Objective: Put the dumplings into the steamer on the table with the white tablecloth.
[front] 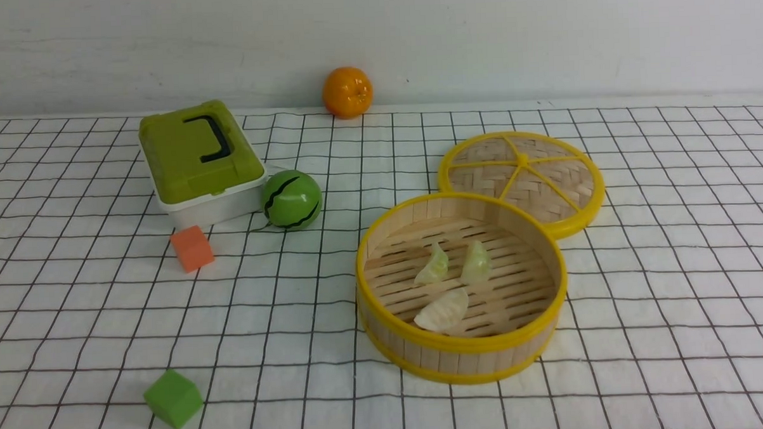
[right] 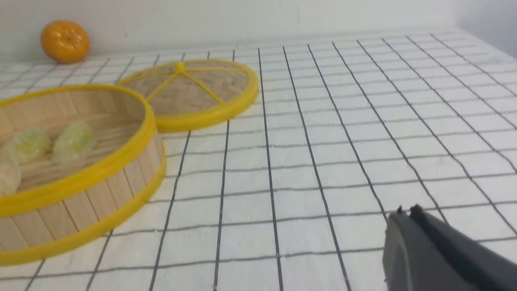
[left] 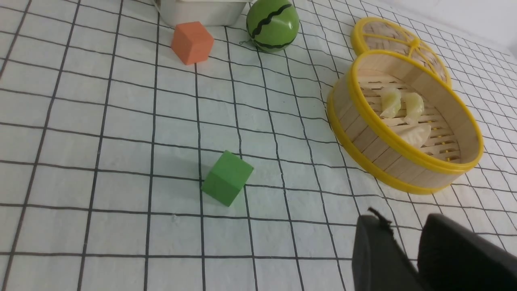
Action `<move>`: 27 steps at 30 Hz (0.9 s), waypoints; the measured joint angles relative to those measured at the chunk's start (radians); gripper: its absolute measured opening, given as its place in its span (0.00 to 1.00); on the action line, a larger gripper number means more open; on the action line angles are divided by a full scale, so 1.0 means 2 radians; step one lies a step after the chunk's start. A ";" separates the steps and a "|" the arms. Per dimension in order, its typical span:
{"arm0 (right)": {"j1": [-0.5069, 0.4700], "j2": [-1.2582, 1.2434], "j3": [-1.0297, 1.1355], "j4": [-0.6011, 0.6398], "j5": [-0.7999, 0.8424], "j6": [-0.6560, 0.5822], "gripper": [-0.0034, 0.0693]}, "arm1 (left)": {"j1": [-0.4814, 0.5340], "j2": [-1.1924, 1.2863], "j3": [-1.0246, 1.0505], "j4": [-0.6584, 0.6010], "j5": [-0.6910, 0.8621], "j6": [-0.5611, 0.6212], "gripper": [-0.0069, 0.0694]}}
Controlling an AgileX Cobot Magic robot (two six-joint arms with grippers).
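The steamer [front: 462, 348] stands right of centre on the table's white tablecloth [front: 676, 293]. Inside on the slats lie two pale green dumplings [front: 433, 265] [front: 476, 262] and a larger whitish dumpling [front: 443, 311]. Neither gripper shows in the front view. In the left wrist view my left gripper [left: 404, 220] hangs over bare cloth short of the steamer [left: 363, 129], jaws apart with nothing between them. The right wrist view shows my right gripper [right: 407, 210] shut and empty above the cloth, well aside from the steamer [right: 80, 210] and its dumplings [right: 74, 141].
The woven lid [front: 523, 178] lies flat at the steamer's far side. A green-lidded box [front: 195, 157], a watermelon ball [front: 291, 200] and an orange cube [front: 192, 248] sit at the left. A green cube [front: 173, 398] lies front left, an orange [front: 347, 92] by the wall.
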 joint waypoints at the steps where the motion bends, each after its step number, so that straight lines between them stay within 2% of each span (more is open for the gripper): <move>1: 0.000 0.000 0.000 0.000 0.003 0.000 0.02 | 0.000 0.000 0.000 0.000 0.000 0.000 0.30; 10: 0.000 0.000 -0.004 0.000 0.067 0.000 0.02 | 0.000 0.000 0.000 0.000 0.000 0.000 0.31; 27: 0.000 0.000 -0.004 0.000 0.070 0.000 0.02 | 0.000 0.000 0.000 0.000 0.000 0.000 0.32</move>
